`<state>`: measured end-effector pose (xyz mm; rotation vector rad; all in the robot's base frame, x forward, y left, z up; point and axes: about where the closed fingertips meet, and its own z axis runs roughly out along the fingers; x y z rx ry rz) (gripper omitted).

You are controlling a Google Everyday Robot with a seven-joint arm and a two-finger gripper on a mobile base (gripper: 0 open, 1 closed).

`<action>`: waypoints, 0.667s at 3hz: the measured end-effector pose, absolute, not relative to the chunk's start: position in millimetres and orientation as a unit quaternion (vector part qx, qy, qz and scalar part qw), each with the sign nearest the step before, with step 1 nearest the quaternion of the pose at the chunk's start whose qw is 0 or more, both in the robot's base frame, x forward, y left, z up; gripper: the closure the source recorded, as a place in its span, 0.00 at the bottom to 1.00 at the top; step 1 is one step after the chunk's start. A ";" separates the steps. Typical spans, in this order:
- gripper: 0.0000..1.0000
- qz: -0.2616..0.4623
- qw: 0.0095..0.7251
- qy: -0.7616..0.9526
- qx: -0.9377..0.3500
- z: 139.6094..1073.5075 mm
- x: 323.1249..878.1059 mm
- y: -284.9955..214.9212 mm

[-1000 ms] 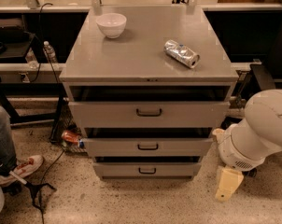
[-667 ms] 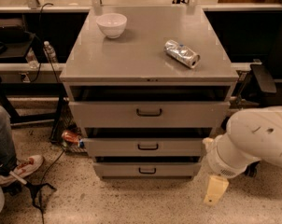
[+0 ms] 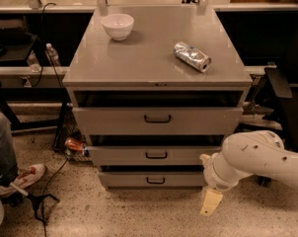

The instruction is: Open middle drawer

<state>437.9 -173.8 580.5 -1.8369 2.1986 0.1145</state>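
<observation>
- Cabinet (image 3: 154, 73) of grey metal with a flat top, standing on a speckled floor (image 3: 139, 216) and carrying three drawer fronts stacked one above another.
- Middle drawer (image 3: 119, 156): a wide, low, flat grey front with a small dark handle at its centre. It lies between the taller-fronted top drawer (image 3: 109, 120) and the narrower bottom drawer (image 3: 124, 179), with a dark gap showing above its upper edge.
- Gripper (image 3: 210, 202): a cream-coloured piece at the end of a bulky white robot arm (image 3: 257, 159) that reaches in from the right edge. It points down towards the floor, near the cabinet's lower right corner. It sits below the right end of the middle drawer and well apart from that drawer's handle.
- The gripper is open; nothing is seen held in it.
- White round bowl (image 3: 118, 25) stands upright on the cabinet top, towards the back left.
- Crumpled silver can (image 3: 192, 56) lies on its side on the cabinet top, towards the right, well apart from the bowl.
- Clear plastic bottle (image 3: 52, 55) stands left of the cabinet, on a low shelf.
- Red can (image 3: 75, 144) lies on the floor beside the cabinet's left side.
- Jeans-clad leg (image 3: 1, 147) and a light shoe (image 3: 26, 176) show at the left edge.
</observation>
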 end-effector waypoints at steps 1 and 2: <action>0.00 0.037 0.137 0.759 -0.635 579.3 438.9 -174.7; 0.00 0.008 0.142 0.757 -0.638 566.4 449.8 -184.4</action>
